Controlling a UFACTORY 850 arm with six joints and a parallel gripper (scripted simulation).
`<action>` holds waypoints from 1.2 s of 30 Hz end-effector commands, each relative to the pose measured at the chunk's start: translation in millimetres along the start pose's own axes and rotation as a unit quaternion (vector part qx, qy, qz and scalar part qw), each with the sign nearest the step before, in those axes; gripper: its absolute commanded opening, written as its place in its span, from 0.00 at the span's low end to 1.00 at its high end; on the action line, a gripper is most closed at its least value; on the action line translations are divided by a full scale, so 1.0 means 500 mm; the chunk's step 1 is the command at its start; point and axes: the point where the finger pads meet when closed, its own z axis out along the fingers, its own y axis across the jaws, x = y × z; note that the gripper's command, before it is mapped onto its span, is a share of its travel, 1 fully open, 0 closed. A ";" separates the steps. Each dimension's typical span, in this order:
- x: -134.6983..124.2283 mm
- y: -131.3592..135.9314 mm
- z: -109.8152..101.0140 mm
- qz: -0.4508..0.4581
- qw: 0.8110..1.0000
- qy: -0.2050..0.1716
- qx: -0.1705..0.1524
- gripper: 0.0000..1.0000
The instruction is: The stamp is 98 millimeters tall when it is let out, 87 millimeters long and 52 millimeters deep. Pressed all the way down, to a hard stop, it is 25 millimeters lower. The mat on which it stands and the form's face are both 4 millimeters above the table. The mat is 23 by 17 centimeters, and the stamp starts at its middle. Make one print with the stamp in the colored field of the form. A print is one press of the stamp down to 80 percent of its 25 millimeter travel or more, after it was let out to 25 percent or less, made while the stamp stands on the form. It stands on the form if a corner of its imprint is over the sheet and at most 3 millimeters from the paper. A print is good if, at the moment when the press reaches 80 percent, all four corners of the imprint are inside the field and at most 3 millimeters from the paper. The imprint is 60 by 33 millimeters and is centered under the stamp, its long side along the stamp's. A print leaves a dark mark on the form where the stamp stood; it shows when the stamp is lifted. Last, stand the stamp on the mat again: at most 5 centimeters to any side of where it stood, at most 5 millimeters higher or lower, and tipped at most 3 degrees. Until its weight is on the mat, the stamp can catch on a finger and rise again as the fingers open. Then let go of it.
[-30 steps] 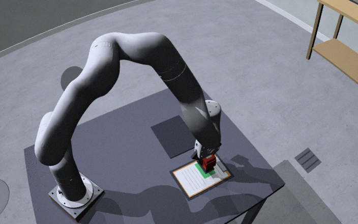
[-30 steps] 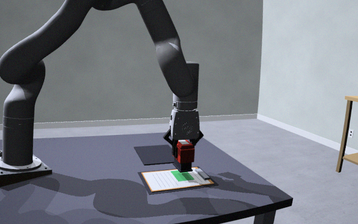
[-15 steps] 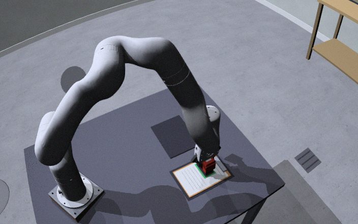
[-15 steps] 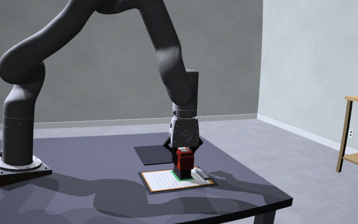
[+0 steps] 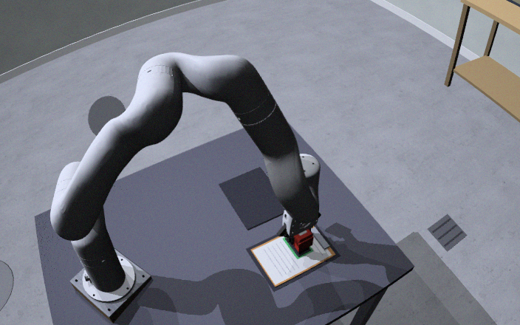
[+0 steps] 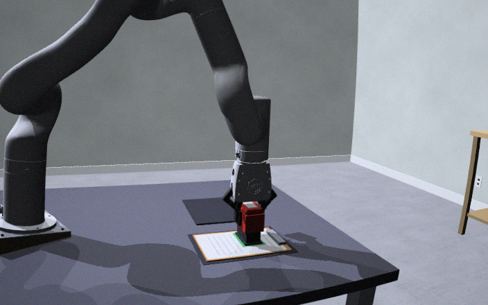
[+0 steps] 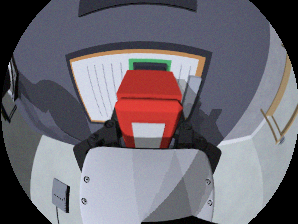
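My gripper [image 6: 250, 212] is shut on the red stamp [image 6: 251, 221], which has a dark base. The stamp stands upright over the green field [image 6: 248, 241] of the form [image 6: 240, 245], and its base is at or just above the paper; only thin green edges show around it. In the top view the stamp [image 5: 303, 240] covers most of the green field [image 5: 291, 249] on the form [image 5: 292, 258]. In the wrist view the stamp [image 7: 149, 110] fills the middle, with a strip of the green field [image 7: 150, 64] beyond it. The dark mat [image 6: 208, 211] lies bare behind the form, and it also shows in the top view [image 5: 251, 197].
A grey clip [image 6: 275, 237] lies on the form's right end, close beside the stamp. The arm's base [image 5: 108, 278] stands at the table's near left corner. The table's edge runs just right of the form. A wooden shelf [image 5: 488, 57] stands far off on the floor.
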 end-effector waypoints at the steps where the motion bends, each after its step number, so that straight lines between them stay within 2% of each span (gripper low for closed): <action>1: 0.000 0.002 0.007 0.000 1.000 0.000 -0.001 0.35; 11: 0.000 0.002 0.044 0.000 1.000 0.000 -0.001 0.35; 25: 0.000 0.002 0.044 0.000 1.000 0.000 -0.001 0.35; 36: 0.000 0.002 0.003 0.000 1.000 0.000 -0.001 0.35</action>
